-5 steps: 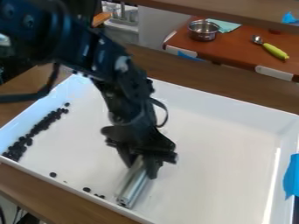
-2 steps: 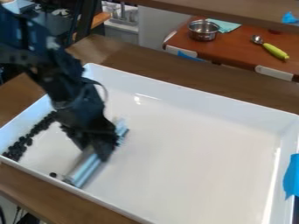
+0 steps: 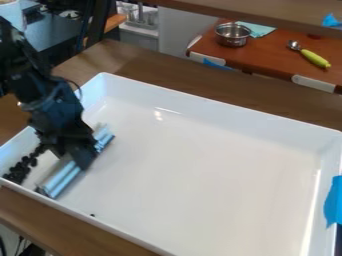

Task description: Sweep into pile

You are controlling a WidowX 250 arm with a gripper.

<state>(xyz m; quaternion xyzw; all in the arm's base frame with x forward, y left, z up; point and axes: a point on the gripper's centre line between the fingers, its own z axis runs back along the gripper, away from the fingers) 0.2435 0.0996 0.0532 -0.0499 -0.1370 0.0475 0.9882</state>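
At the left side of the white tray [image 3: 220,103], my gripper [image 3: 75,156] is shut on a silvery metal bar [image 3: 61,179]. The bar lies slantwise on the tray floor, its near end close to the front wall and its far end toward the back. Dark beans [image 3: 20,171] form a narrow band along the left wall, just left of the bar; the arm and gripper hide the band's upper part. A single dark bit [image 3: 93,215] lies by the front wall, right of the bar's near end.
The tray's raised walls stand on a brown wooden table [image 3: 194,95]. Blue tape [image 3: 333,202] is on the right wall. Beyond, a reddish-brown surface [image 3: 267,56] holds a metal pot [image 3: 233,34] and a green-handled scoop [image 3: 311,56].
My gripper has moved left across the tray with the bar, toward the bean band. The loose beans near the front wall were left of the bar earlier; one bit now shows to its right.
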